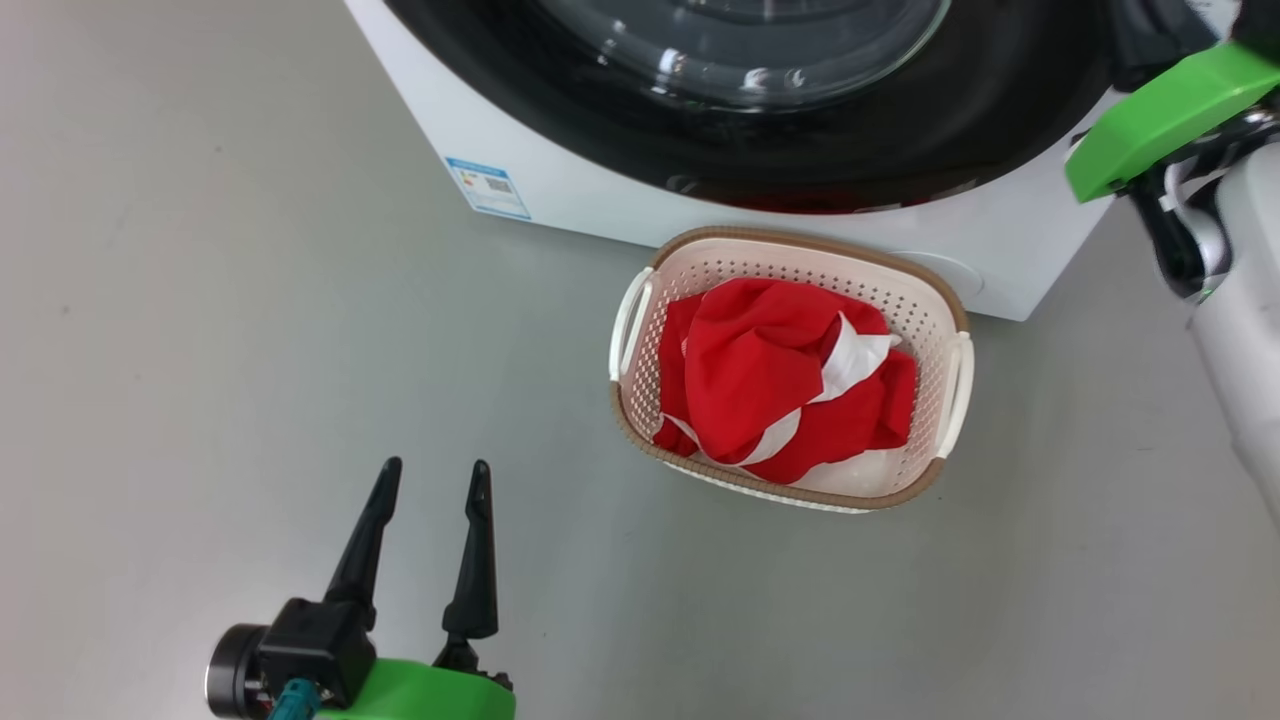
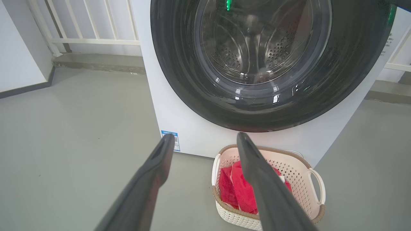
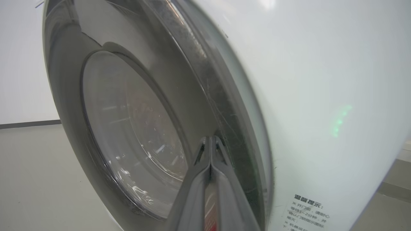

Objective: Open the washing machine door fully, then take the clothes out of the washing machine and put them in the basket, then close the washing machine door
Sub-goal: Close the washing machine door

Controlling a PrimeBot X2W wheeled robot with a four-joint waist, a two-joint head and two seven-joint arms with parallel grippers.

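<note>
The washing machine [image 1: 560, 190] [image 2: 179, 122] [image 3: 321, 96] stands at the top of the head view with its round black-rimmed door [image 1: 850, 130] [image 2: 269, 96] [image 3: 135, 134] lying against its front. On the floor before it sits the cream basket [image 1: 940, 400] [image 2: 301, 173] with the red and white clothes [image 1: 770, 380] [image 2: 237, 189] inside. My left gripper [image 1: 435, 478] [image 2: 205, 141] is open and empty, high over the floor, left of the basket. In the right wrist view my right gripper [image 3: 210, 139] is shut with nothing in it, its tips at the door's black rim near the right edge.
Grey floor [image 1: 200, 350] spreads to the left and in front of the basket. My right arm's green wrist piece [image 1: 1160, 115] and pale forearm [image 1: 1250, 330] hang at the machine's right side. White railings [image 2: 90, 29] and a low step stand behind the machine.
</note>
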